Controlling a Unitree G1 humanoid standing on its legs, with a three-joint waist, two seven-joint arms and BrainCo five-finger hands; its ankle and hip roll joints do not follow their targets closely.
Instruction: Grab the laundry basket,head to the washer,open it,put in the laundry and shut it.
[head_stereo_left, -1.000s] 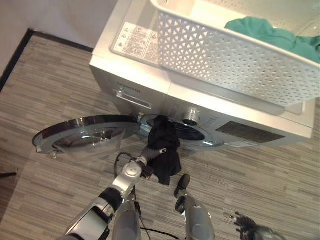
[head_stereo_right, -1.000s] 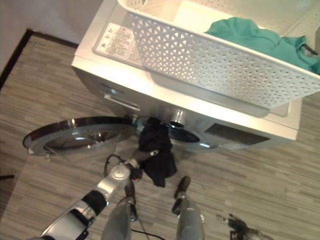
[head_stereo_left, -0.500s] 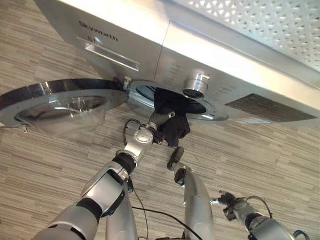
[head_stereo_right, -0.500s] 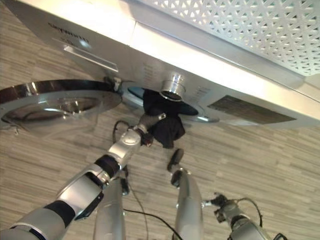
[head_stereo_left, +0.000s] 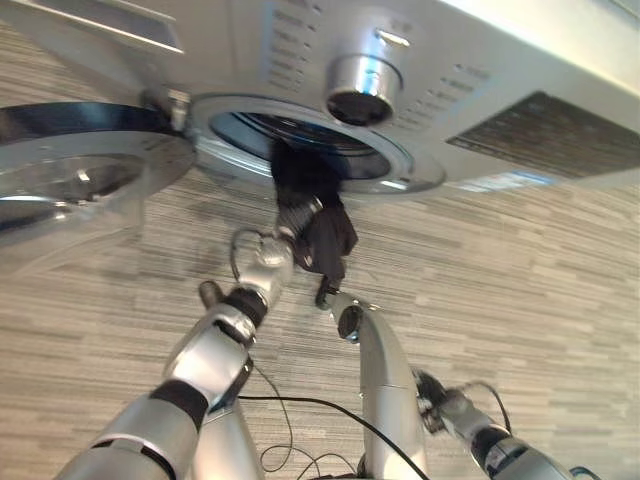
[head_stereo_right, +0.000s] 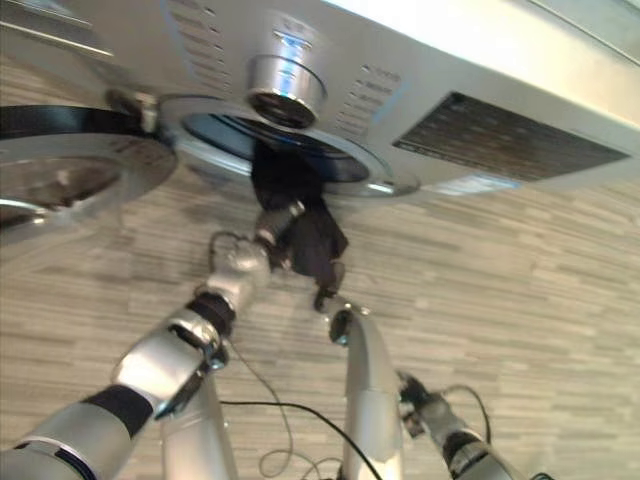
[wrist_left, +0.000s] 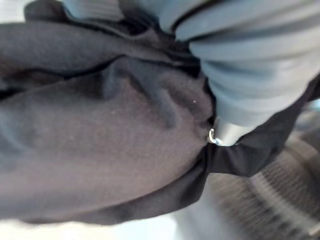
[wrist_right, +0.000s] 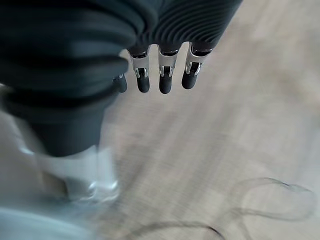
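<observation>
washer front panel (head_stereo_left: 300, 60): rows of small markings beside the knob (head_stereo_left: 358, 88), too small to read
dark display panel (head_stereo_left: 545, 150), toward panel's right edge: no digits or signs legible
door ring (head_stereo_right: 290, 150): no print visible
open door (head_stereo_left: 70, 175): no label legible
black garment (wrist_left: 110, 145): no tag or print visible
floor (head_stereo_left: 520, 290): no markings
overall: no readable txt, nos. or signs
</observation>
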